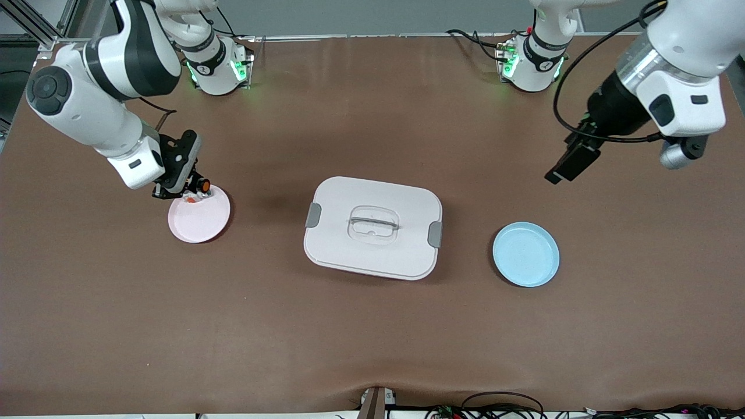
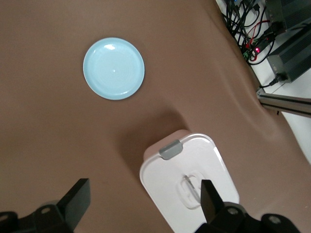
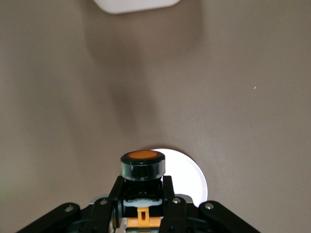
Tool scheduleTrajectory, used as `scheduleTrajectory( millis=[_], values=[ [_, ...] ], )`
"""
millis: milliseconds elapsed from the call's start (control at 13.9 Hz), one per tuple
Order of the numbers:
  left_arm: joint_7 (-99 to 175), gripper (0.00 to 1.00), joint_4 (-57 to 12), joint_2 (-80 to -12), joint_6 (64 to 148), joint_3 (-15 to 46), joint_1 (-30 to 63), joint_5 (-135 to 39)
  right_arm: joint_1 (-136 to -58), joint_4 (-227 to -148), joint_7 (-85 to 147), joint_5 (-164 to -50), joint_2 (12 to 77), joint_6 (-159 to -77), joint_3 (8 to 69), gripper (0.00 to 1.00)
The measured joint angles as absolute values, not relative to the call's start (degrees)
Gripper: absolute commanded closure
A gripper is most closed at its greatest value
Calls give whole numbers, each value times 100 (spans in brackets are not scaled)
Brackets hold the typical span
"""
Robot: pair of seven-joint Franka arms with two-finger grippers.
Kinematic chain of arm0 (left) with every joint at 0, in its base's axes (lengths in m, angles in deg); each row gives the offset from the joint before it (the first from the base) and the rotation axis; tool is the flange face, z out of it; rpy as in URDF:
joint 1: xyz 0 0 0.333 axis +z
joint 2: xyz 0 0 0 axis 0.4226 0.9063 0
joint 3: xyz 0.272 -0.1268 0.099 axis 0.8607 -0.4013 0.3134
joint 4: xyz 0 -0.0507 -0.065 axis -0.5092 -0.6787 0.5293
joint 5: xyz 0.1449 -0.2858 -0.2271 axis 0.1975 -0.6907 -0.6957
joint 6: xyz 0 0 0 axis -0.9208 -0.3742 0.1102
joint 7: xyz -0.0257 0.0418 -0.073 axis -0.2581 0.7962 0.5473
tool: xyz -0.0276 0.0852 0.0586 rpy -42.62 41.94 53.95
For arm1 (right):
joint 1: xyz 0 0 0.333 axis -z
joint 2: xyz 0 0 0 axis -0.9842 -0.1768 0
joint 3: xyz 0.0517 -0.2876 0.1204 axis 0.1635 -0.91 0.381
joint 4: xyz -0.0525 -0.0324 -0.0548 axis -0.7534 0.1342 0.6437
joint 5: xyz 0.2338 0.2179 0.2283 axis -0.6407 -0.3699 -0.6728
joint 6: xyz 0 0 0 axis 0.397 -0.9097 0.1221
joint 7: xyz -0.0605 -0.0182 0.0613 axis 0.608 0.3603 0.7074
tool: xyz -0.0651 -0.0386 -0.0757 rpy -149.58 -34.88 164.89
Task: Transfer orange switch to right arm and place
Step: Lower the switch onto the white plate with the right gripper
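My right gripper (image 1: pixel 195 189) is shut on the orange switch (image 1: pixel 204 185), a black barrel with a round orange cap. It holds it well above the rim of the pink plate (image 1: pixel 201 224) toward the right arm's end of the table. In the right wrist view the switch (image 3: pixel 143 165) sits between the black fingers (image 3: pixel 168 191), cap pointing up in the picture, with the plate (image 3: pixel 188 175) below it. My left gripper (image 1: pixel 567 166) is open and empty, up in the air over bare table at the left arm's end. Its wrist view shows its spread fingers (image 2: pixel 77 196).
A white lidded box (image 1: pixel 372 227) with grey latches stands mid-table and shows in the left wrist view (image 2: pixel 194 165). An empty blue plate (image 1: pixel 525 254) lies toward the left arm's end, also in that view (image 2: pixel 113 68). A small whitish-orange bit (image 1: pixel 191 199) shows at the pink plate's rim under the right gripper.
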State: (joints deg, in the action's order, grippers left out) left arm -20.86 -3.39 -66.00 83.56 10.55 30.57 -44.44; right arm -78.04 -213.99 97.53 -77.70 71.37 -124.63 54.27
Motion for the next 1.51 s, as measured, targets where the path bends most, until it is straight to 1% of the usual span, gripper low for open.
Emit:
scheduleTrajectory(
  millis=[361,577,721,1010,1226,1515],
  values=[
    [-126,0,-369,-6591,8283,1060,3341,-4359,-7542,-22370,10299,-7764,7072,-13831,5428,100],
    [310,0,-375,-6587,8273,1064,3514,-4328,-7530,-22673,10459,-7761,6982,-14210,5433,100],
    [509,0,-380,-6580,8258,1064,3538,-4216,-7390,-22747,10731,-7760,6790,-14386,5434,100],
    [1603,0,-393,-6567,8251,1066,3578,-3951,-6931,-22771,11396,-7760,6153,-14892,5428,100],
    [2767,0,-416,-6534,8250,1070,3736,-3751,-6876,-22770,11516,-7760,5749,-15311,5435,100],
    [3830,0,-426,-6446,8255,1075,3966,-3589,-6878,-22758,11538,-7760,5468,-15607,5467,100]
  ],
)
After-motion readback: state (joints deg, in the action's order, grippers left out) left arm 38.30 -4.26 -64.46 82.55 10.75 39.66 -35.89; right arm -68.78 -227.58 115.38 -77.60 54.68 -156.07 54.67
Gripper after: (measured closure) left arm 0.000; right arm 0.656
